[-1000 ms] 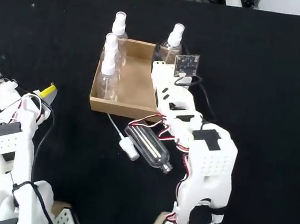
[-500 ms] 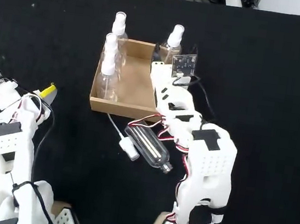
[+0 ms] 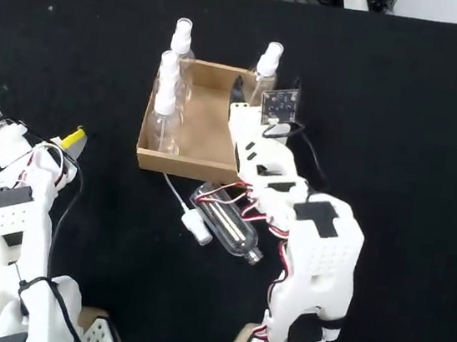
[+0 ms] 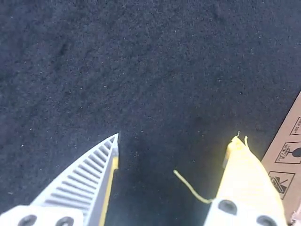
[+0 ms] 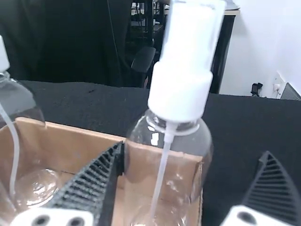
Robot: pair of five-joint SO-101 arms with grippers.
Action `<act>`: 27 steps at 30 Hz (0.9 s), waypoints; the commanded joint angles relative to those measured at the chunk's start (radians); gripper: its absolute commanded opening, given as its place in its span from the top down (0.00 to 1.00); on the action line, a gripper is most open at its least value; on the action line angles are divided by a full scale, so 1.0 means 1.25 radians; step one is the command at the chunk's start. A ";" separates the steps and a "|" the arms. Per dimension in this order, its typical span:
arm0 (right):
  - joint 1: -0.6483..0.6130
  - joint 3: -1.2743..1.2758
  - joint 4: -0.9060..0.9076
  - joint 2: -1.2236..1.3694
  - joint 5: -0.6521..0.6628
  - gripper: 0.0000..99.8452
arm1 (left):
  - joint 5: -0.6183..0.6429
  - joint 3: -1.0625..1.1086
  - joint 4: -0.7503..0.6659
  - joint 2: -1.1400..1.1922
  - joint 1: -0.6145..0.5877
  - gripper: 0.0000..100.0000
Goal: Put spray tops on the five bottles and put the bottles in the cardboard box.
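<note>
Left gripper (image 4: 176, 137): jaws apart, empty, idling over table (image 3: 100, 61) at 8 o'clock from box (image 3: 183, 163), likely keeping clear.
Three capped bottles (image 3: 165, 116) standing along box's 9-to-11 o'clock side.
Right gripper (image 5: 194, 151): open, straddling capped bottle (image 5: 164, 157) at box's 1 o'clock corner; judged placing.
Fifth bottle (image 3: 225, 225) lying at 6 o'clock, top (image 3: 198, 228) off, just beside it.

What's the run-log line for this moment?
right fingers open astride capped bottle at cardboard box corner | left fingers open above table | uncapped bottle lying, spray top beside

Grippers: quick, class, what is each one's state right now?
Left gripper: open, holding nothing.
Right gripper: open, with a spray-topped bottle in its gap, not clamped.
</note>
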 commanded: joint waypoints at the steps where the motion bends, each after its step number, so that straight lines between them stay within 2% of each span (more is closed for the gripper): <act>1: -0.006 0.006 -0.009 -0.073 0.002 0.62 | 0.006 -0.006 -0.015 -0.009 -0.007 0.66; 27: 0.018 0.020 -0.007 -0.132 -0.004 0.62 | 0.006 -0.007 -0.016 -0.009 -0.006 0.66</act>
